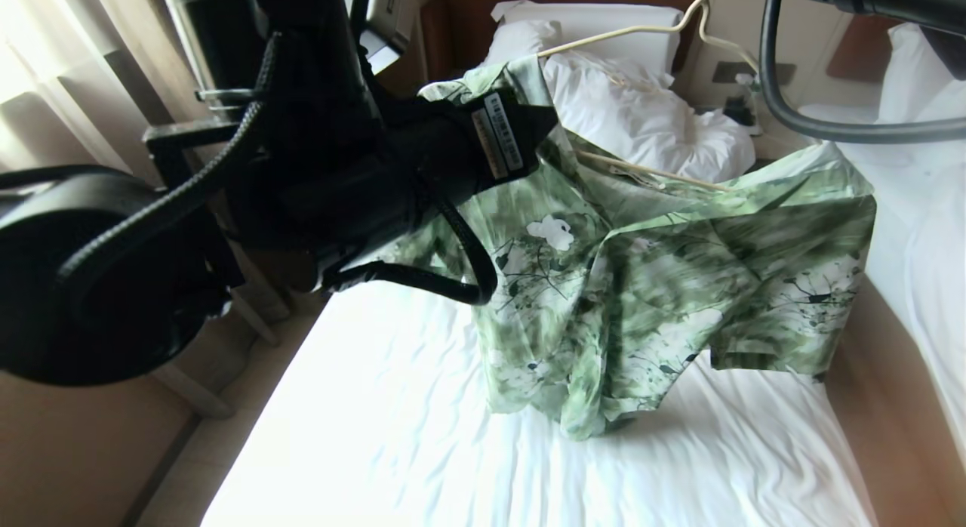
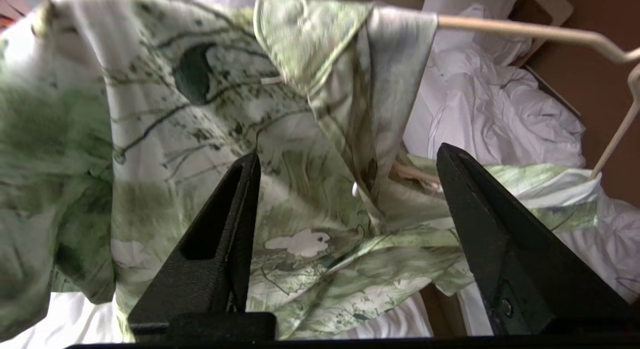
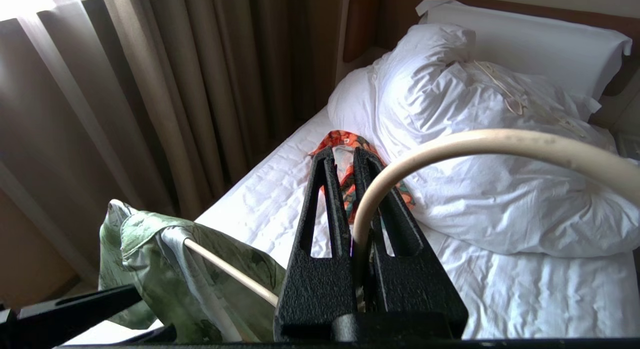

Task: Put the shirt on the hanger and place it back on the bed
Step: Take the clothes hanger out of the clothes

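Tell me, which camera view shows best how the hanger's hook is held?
The right wrist view: the right gripper has its jaws shut on the hanger at its hook. The head view shows only its wire frame; the left wrist view shows both arms inside the shirt.

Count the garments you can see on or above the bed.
2. The green shirt hangs on the hanger above the bed; an orange one lies beside the duvet. More may be hidden.

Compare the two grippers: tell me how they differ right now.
The left gripper stands open with nothing between its fingers; the right gripper is shut on the hanger, at its hook. The left gripper faces the shirt close to the collar; the right gripper is above the bed, holding the hanger up with both shoulders of the shirt draped on it. Both have black, tapered fingers.
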`<state>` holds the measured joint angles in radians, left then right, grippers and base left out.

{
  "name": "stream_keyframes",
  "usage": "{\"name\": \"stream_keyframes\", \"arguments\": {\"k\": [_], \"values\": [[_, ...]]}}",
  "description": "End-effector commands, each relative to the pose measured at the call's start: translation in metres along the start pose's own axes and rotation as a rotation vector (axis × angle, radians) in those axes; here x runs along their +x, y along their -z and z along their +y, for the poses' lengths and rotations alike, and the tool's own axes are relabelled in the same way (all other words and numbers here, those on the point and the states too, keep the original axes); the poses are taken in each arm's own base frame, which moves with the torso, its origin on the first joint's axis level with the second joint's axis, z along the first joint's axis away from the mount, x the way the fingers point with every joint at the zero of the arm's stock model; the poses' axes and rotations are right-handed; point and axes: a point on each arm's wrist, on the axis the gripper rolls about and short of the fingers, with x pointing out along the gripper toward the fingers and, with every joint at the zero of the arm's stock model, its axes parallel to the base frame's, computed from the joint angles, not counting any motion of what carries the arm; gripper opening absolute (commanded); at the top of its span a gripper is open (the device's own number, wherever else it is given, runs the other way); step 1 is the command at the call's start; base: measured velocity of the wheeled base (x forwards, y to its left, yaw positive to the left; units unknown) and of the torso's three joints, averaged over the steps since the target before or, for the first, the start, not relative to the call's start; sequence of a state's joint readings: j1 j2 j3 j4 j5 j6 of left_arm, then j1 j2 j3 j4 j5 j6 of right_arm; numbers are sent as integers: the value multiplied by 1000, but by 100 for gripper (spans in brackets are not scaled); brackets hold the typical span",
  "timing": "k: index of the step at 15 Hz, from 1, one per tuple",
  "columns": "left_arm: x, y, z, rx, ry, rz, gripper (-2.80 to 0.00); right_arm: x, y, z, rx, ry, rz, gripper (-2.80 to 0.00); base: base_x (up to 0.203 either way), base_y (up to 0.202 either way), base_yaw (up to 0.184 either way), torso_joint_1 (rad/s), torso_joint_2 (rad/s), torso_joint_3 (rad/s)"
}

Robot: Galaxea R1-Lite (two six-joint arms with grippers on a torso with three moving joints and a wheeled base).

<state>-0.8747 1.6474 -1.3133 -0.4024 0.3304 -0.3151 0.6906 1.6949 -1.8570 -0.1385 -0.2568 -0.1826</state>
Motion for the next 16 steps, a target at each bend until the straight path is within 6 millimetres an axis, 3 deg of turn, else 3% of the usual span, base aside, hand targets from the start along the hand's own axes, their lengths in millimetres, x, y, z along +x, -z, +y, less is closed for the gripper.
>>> {"name": "stream_keyframes", "arguments": {"k": [1, 8, 9, 16], "values": [[3, -11, -1, -13, 1, -38, 0, -1, 0, 0, -1, 1, -1, -280, 0, 0, 0, 0, 0, 0], [9, -13, -13, -17, 34, -49, 0, -3, 1, 3, -1, -14, 9, -280, 0, 0, 0, 0, 0, 0], [9, -13, -13, -18, 34, -50, -280, -4, 1, 4, 1, -17, 9, -280, 0, 0, 0, 0, 0, 0], [7, -16, -16, -18, 40, -60, -280, -8, -1, 5, 5, -27, 7, -280, 0, 0, 0, 0, 0, 0]]}}
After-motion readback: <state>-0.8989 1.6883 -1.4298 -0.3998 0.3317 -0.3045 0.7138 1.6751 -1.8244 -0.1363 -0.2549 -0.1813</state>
